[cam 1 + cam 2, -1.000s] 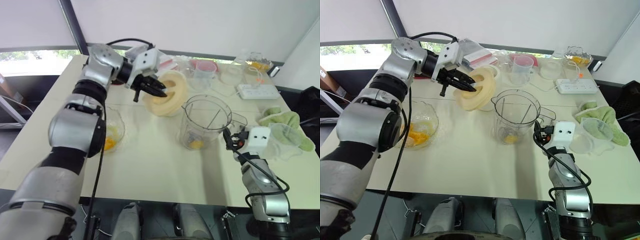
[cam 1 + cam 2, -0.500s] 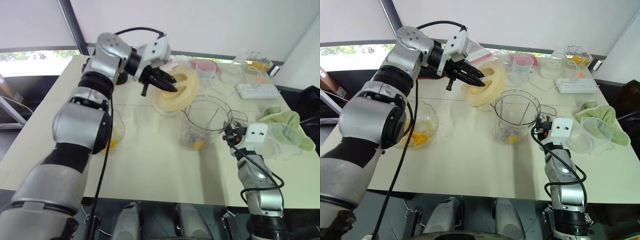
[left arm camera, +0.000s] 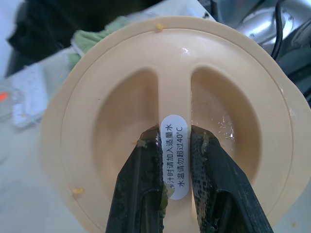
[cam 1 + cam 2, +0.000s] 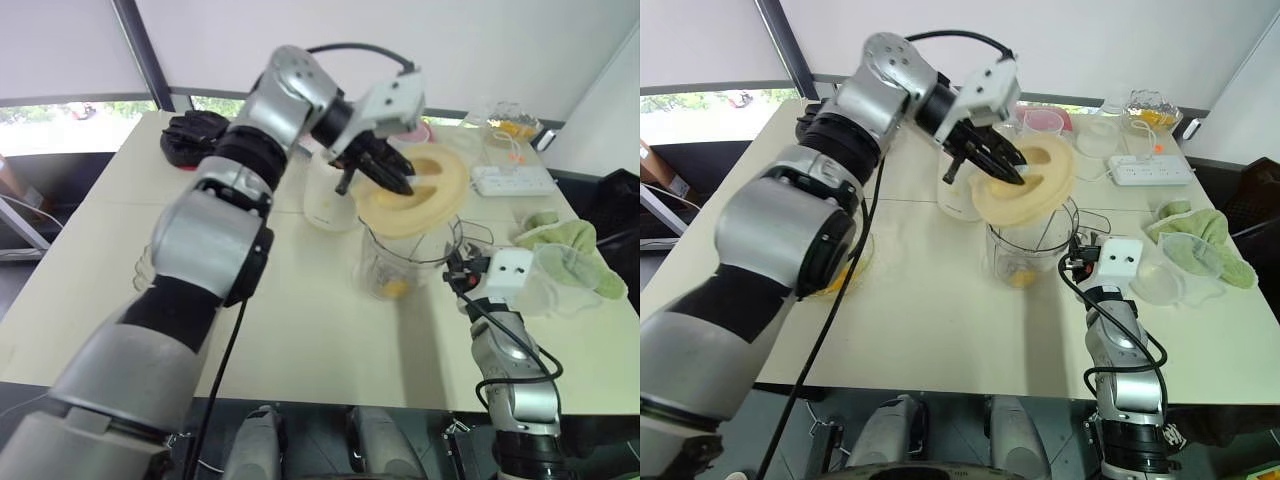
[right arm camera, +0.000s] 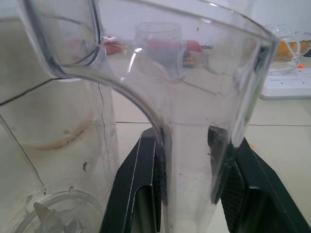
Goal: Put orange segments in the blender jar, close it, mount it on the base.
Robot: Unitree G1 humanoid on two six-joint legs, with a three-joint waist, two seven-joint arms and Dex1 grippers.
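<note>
On the pale surface from left to right: one black bundle at the far left edge, one clear scalloped dish with orange-yellow pieces in it, largely hidden behind the left arm, one cream-white base, one blender jar, one small clear cup with a pink-red rim, one white power strip, one far glass dish of orange fruit and one green cloth at the right edge. One of the orange segments shows at the bottom of the jar; more I cannot count. There is one pale-yellow lid, in the air, tilted, over the jar's mouth and not yet seated. The left arm reaches high across the surface towards the right, its wrist angled downward, and the left claw pinches the raised rib across the middle of the lid, a finger on each side of the labelled ridge. The right arm is low and level, forearm pointing forward, and the right claw grips the jar's handle, its two fingers pressed against either side of it. The jar stands on the surface just right of the base, not mounted.
</note>
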